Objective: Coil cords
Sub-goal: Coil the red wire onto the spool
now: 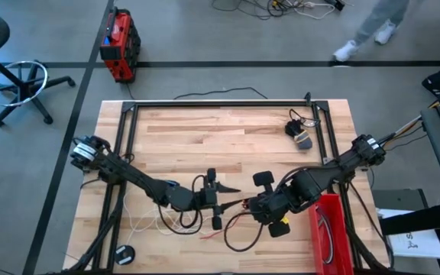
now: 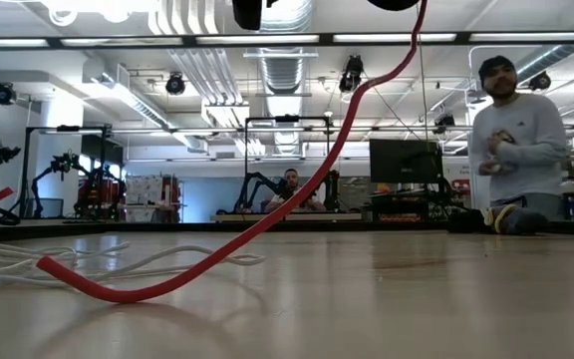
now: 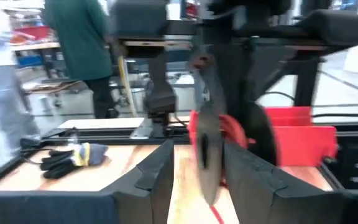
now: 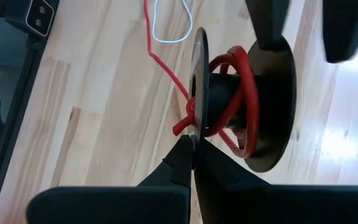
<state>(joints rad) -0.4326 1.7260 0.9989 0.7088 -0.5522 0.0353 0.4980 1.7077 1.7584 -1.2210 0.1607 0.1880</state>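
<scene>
1. Both arms reach in low over the front half of the desk (image 1: pixel 228 126); the left hand (image 1: pixel 208 200) and the right hand (image 1: pixel 262 205) face each other near the middle.
2. The right hand (image 4: pixel 192 163) is pressed together on the thin rim of a black spool (image 4: pixel 263 106); the red cord (image 4: pixel 232 102) winds round its hub.
3. The left hand (image 3: pixel 197 174) sits spread, with the spool's disc edge (image 3: pixel 205 149) between its fingers; contact is hard to tell.
4. The red cord's tail (image 2: pixel 267 224) hangs down to the desk; white cord (image 2: pixel 88 261) lies slack beside it; the black cord (image 1: pixel 180 223) loops under the left hand.
5. Gloves (image 3: pixel 67 155) lie in the far corner.
</scene>
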